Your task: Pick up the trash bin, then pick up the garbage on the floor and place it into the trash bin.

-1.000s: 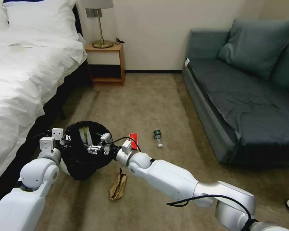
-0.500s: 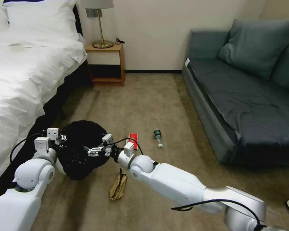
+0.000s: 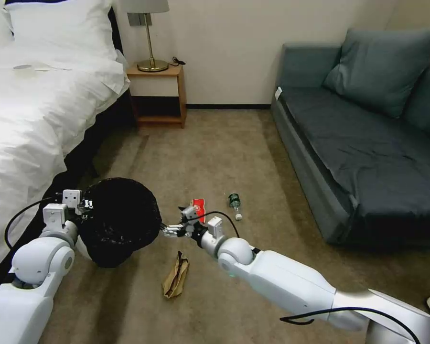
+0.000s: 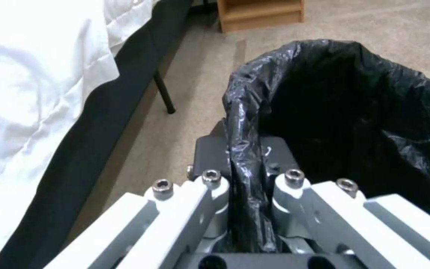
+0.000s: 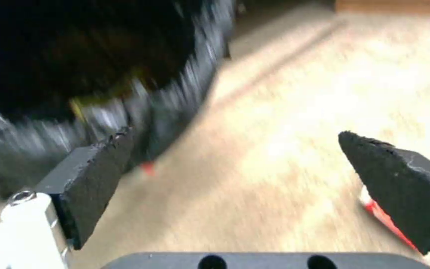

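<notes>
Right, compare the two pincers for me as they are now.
The left pincer is shut on the rim of the small round bin lined with a crinkled black bag, while the right pincer is open and holds nothing. The left one grips the bin at its side nearest the bed; the right one hangs over the carpet just off the bin's other side, by the red-and-white packet. Both have dark pads on pale metal fingers.
</notes>
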Motion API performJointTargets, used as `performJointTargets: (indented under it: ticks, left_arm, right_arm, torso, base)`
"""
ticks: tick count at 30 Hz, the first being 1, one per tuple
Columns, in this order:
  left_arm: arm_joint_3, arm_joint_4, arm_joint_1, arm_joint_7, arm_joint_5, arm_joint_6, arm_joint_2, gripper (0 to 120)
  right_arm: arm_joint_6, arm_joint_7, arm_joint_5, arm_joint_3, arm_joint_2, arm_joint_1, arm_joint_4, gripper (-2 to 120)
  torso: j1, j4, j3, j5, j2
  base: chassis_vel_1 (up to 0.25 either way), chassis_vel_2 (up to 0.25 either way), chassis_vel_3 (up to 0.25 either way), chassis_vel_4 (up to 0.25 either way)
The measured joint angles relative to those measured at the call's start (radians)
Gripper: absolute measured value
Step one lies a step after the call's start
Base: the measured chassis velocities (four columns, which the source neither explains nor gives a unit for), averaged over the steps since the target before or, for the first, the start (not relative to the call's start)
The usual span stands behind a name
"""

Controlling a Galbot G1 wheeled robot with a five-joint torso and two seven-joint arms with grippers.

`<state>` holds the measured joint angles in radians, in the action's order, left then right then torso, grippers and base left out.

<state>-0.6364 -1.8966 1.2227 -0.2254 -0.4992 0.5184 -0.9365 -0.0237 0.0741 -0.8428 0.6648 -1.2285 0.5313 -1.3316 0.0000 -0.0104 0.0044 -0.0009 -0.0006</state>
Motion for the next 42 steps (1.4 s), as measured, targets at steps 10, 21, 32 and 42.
performJointTargets:
  ticks: [10,21,32,42]
  left_arm:
    - [-0.019,-0.011,0.015,-0.001,0.004,0.001,-0.010,5]
    - [-0.021,-0.012,0.026,0.014,0.037,-0.011,-0.049,5]
    - [-0.016,-0.010,0.028,0.025,0.059,-0.019,-0.074,5]
    - [-0.016,-0.014,0.036,0.033,0.059,-0.026,-0.065,5]
  right_arm:
    - [0.000,-0.014,0.056,0.001,-0.032,0.072,0.124,100]
    - [-0.018,-0.036,0.102,0.000,-0.067,0.141,0.227,100]
    - [-0.055,-0.065,0.139,0.023,-0.114,0.177,0.329,100]
    - [-0.072,-0.076,0.150,0.025,-0.145,0.186,0.371,100]
  torso:
    - [0.000,0.0000,0.000,-0.0001,0.000]
    - [0.000,0.0000,0.000,-0.0001,0.000]
    - [0.000,0.0000,0.000,-0.0001,0.000]
    - [0.000,0.0000,0.000,-0.0002,0.000]
  base:
    - [0.000,0.000,0.000,0.000]
    - [0.000,0.000,0.000,0.000]
    - [0.000,0.000,0.000,0.000]
    - [0.000,0.000,0.000,0.000]
